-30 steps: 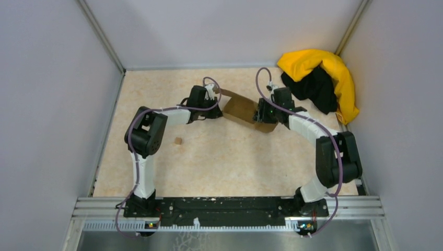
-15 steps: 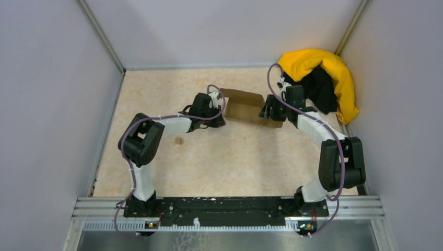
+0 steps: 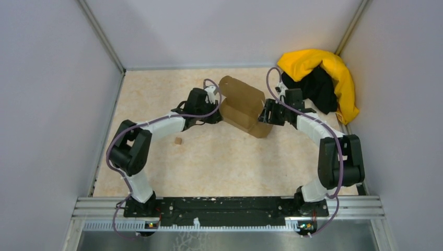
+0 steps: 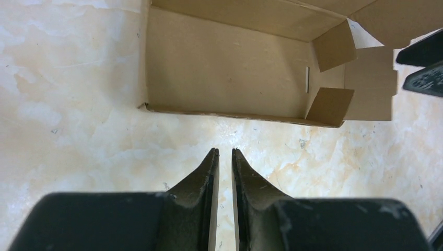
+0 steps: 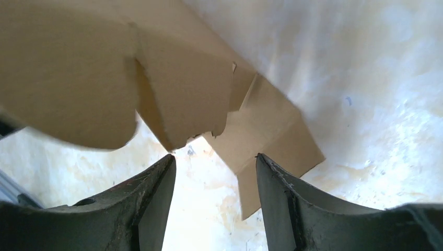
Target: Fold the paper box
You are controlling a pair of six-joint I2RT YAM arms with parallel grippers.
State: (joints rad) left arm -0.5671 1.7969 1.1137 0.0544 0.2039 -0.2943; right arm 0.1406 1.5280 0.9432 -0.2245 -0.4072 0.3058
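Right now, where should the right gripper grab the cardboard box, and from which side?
Best bet is the raised end flap of the box, approached from its end nearest the right arm, where the open right gripper faces it. It is a thin single sheet lifted off the table with its free edge toward the fingers, so they could probably straddle it.
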